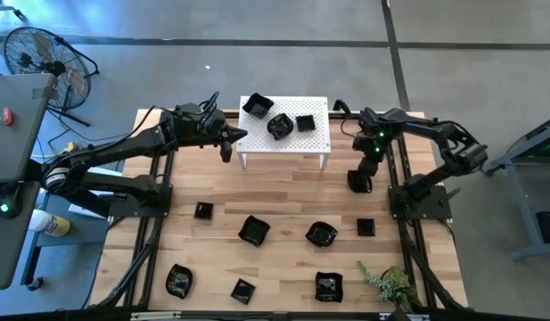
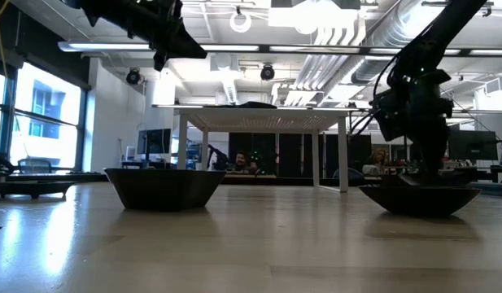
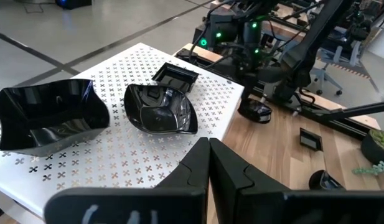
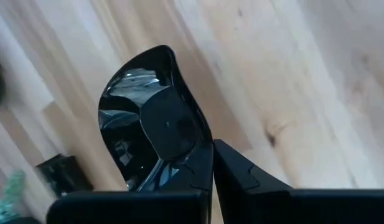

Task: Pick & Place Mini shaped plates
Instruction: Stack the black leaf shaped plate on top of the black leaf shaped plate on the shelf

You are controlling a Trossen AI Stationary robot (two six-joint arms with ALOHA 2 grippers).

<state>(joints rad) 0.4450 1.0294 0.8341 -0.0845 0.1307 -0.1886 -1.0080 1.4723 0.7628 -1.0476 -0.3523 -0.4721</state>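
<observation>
Glossy black wavy-edged dish [image 4: 155, 127] sits pinched in the right gripper [image 4: 211, 163] on the wooden table [image 1: 283, 214], apparently bound for the white perforated stand [image 1: 310, 138]; left gripper [image 3: 209, 165] hovers closed, empty.

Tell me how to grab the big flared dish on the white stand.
Pinch one side wall of the flared dish from straight above, one finger inside and one outside. It sits upright on the stand, open side up, so its thin rim is exposed.
</observation>
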